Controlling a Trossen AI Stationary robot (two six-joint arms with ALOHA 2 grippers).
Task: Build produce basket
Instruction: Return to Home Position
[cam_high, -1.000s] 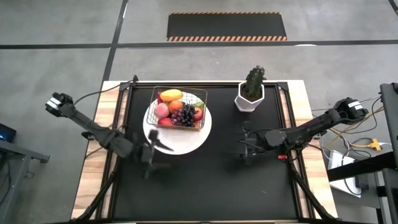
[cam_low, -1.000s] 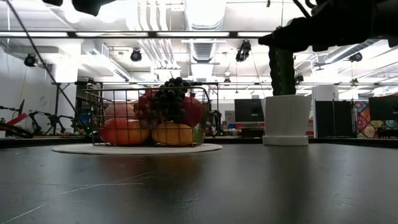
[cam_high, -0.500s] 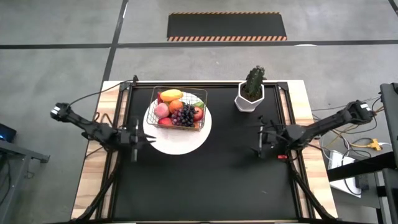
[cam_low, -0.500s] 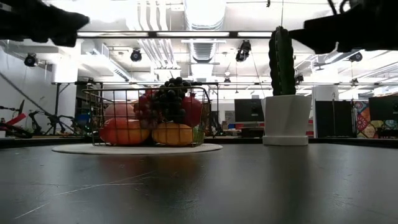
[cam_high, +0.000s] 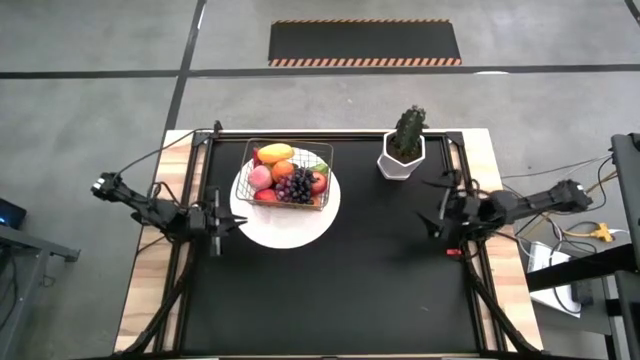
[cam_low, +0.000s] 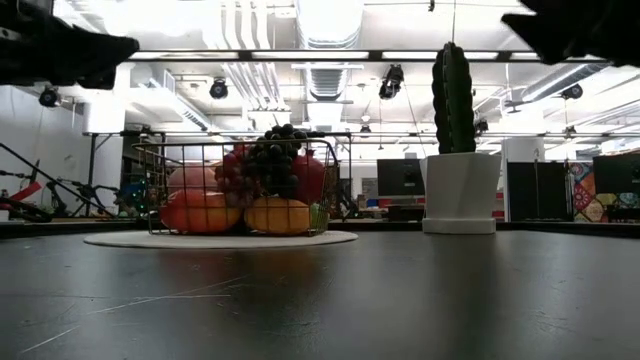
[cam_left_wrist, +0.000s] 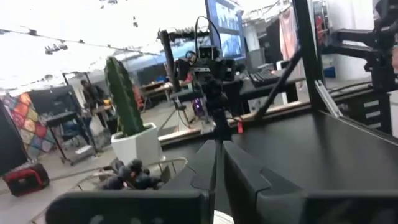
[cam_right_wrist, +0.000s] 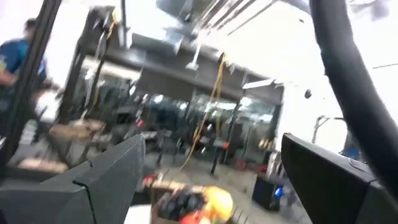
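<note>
Left pincer (cam_high: 222, 221): raised above the table, clenched on nothing; its fingers (cam_left_wrist: 202, 171) meet with only a slit between them.
Right pincer (cam_high: 441, 216): at the table's right edge, released and empty; fingers (cam_right_wrist: 106, 177) spread wide.
Basket (cam_high: 290, 175): on the white plate (cam_high: 290, 230), just beyond the left pincer; well apart from the right one.
Fruit: all that shows lies in the basket, with grapes (cam_high: 298, 186) on top and the mango (cam_high: 277, 153) at the far side.
Potted plant (cam_high: 404, 148): near the right pincer, on its far side.
Step in hand: filling looks finished; judged to be the arms' return to rest.
Next move: holding each arm at its own side, with the left pincer kept clear of plate and wire.
</note>
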